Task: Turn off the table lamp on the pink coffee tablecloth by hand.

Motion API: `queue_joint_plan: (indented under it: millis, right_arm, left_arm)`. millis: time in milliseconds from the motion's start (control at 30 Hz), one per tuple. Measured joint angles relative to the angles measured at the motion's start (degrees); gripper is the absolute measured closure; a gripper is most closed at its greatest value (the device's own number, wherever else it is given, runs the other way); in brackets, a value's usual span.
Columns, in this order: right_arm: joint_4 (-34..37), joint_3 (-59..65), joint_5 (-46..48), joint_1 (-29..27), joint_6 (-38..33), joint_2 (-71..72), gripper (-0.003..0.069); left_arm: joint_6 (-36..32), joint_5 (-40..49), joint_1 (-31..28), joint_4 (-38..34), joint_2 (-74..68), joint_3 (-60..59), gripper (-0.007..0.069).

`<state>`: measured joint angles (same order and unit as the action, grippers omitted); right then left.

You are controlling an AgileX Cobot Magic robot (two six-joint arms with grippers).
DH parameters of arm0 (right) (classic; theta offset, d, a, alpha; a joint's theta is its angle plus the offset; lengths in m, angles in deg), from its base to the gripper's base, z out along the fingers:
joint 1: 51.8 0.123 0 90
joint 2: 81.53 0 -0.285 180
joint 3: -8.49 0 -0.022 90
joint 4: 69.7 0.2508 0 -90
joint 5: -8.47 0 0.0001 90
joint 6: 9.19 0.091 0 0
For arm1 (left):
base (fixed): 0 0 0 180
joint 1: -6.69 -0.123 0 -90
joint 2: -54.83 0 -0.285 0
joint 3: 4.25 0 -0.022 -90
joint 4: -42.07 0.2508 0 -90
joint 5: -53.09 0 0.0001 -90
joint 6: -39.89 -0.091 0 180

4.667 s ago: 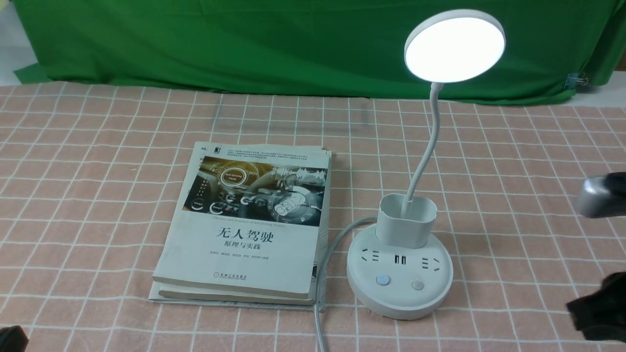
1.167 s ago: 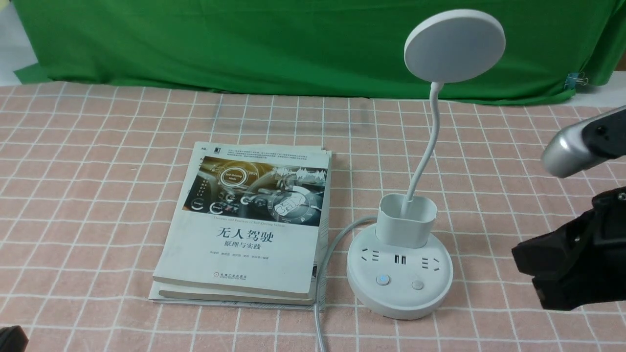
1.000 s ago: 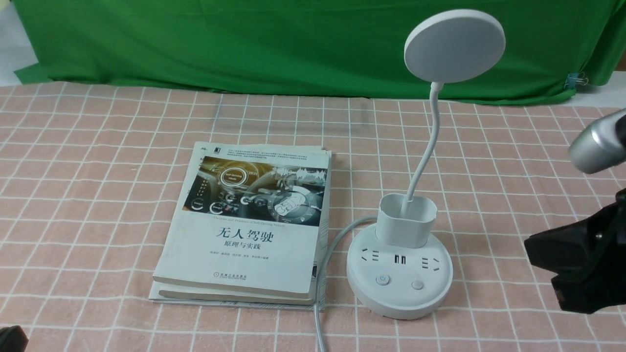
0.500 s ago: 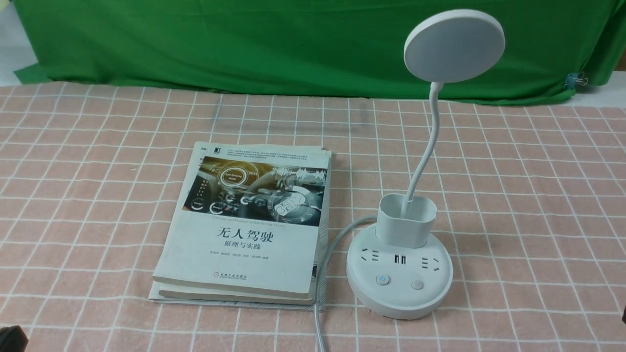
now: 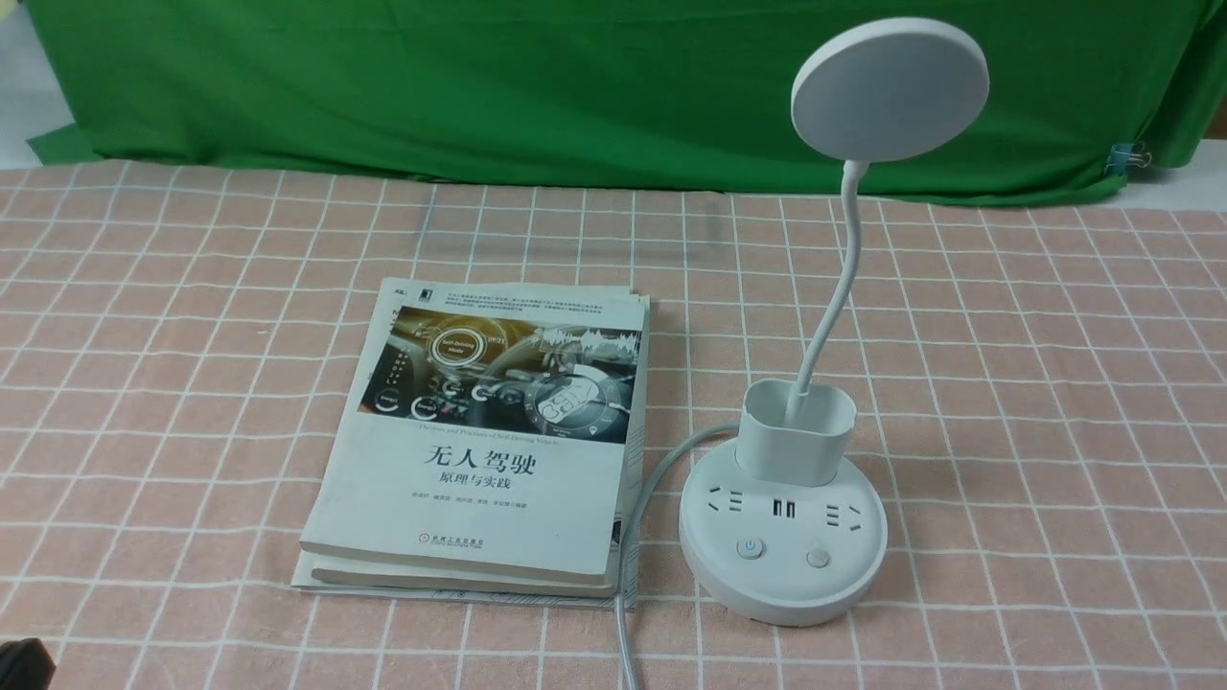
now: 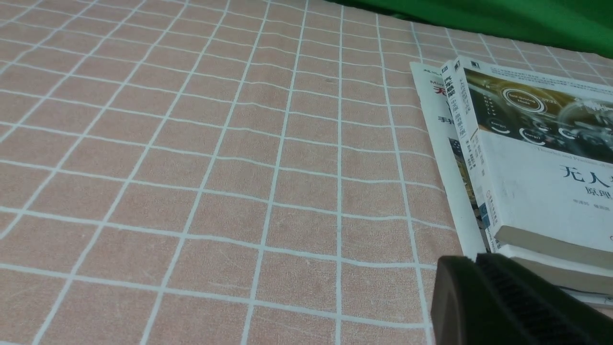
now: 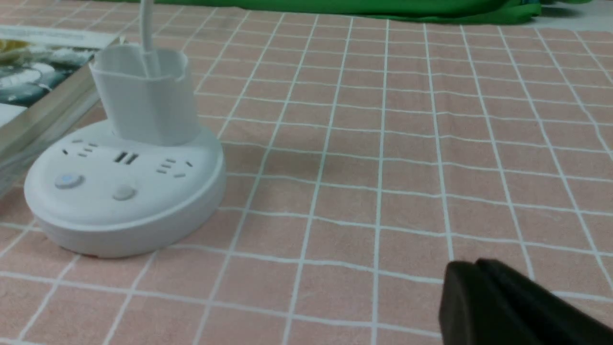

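Note:
The white table lamp (image 5: 783, 537) stands on the pink coffee tablecloth (image 5: 1035, 402), right of centre. Its round disc head (image 5: 890, 89) is dark. Its base carries sockets and two buttons (image 5: 751, 548). The base also shows in the right wrist view (image 7: 124, 191). My right gripper (image 7: 476, 264) is shut and empty, low over the cloth and well away from the lamp base; it is out of the front view. My left gripper (image 6: 475, 259) is shut and empty beside the books; only a dark corner of it (image 5: 24, 661) shows in the front view.
Three stacked books (image 5: 489, 441) lie just left of the lamp, also in the left wrist view (image 6: 536, 163). The lamp's grey cord (image 5: 637, 537) runs between books and base toward the near edge. A green backdrop cloth (image 5: 479, 86) hangs behind.
The lamp head was lit 4.7 s ago and is dark now. My right arm has pulled back to the right and left the front view. The left arm has not moved.

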<state>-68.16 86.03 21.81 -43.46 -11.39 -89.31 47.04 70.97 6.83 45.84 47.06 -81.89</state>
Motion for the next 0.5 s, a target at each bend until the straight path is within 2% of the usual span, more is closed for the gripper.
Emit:
queue_joint_plan:
  millis: [500]
  right_arm:
    - [0.0, 0.0, 0.24, -0.34, -0.36, 0.0, 0.0601]
  left_arm:
    - [0.0, -0.06, 0.0, 0.0, 0.0, 0.0, 0.0618]
